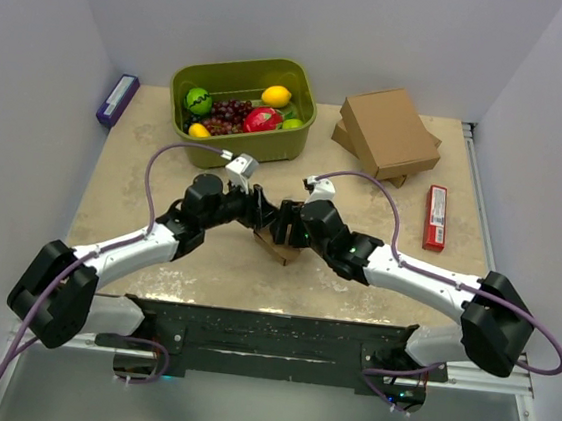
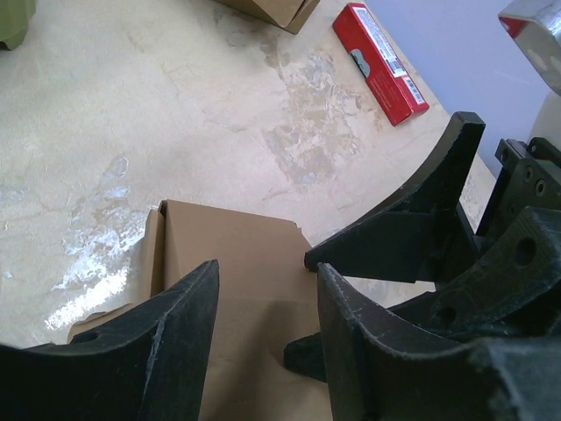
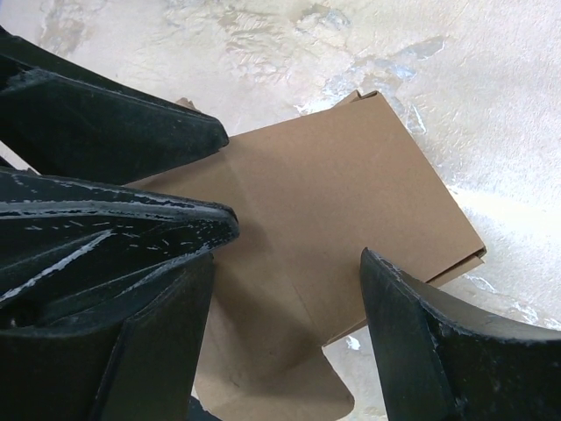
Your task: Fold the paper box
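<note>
The paper box is a plain brown cardboard piece held up off the table between the two arms, mostly hidden under them in the top view. In the left wrist view the paper box fills the gap between my left gripper's spread fingers, and the right gripper's black fingers reach in from the right. In the right wrist view the paper box is held above the table with a creased flap bent up near the bottom. My right gripper straddles it, open. Both grippers meet tip to tip over it.
A green bin of fruit stands at the back. Stacked larger cardboard boxes sit back right, with a red packet beside them and a purple box at the back left wall.
</note>
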You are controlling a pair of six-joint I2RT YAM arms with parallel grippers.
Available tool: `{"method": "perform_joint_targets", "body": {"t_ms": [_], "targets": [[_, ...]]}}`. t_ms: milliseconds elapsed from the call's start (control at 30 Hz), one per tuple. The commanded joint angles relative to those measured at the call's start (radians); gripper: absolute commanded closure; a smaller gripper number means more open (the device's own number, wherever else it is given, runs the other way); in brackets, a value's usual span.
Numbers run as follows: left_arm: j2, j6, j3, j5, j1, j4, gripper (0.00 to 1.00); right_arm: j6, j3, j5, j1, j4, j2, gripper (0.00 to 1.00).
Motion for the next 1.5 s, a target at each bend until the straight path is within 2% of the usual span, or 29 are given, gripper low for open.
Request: {"method": "perform_joint_targets", "body": {"t_ms": [0,567,900,933,1067,1267,1467], "targets": [[0.011,-0.016,-0.02,0.036,0.0,0.031,0.48,0.023,0.003,-0.012,0.002,0.062,0.002,0.29],[0.048,-0.045,-0.12,0.041,0.0,0.092,0.51,0.05,-0.044,-0.044,0.002,0.086,0.04,0.29],[0.034,-0.008,-0.041,0.026,0.011,0.049,0.51,0.015,-0.002,0.005,0.002,0.022,-0.002,0.29],[0.037,-0.01,-0.031,0.032,0.015,0.06,0.51,0.007,-0.002,0.006,0.001,0.022,-0.006,0.3],[0.077,-0.018,-0.005,0.059,0.023,0.084,0.53,-0.005,0.014,-0.003,-0.01,0.03,0.023,0.45],[0.154,-0.038,-0.029,0.099,0.022,0.129,0.57,-0.004,0.017,-0.038,-0.01,0.043,0.076,0.58],[0.21,-0.077,-0.11,0.121,0.02,0.198,0.6,0.018,-0.021,-0.069,-0.01,0.062,0.114,0.61]]}}
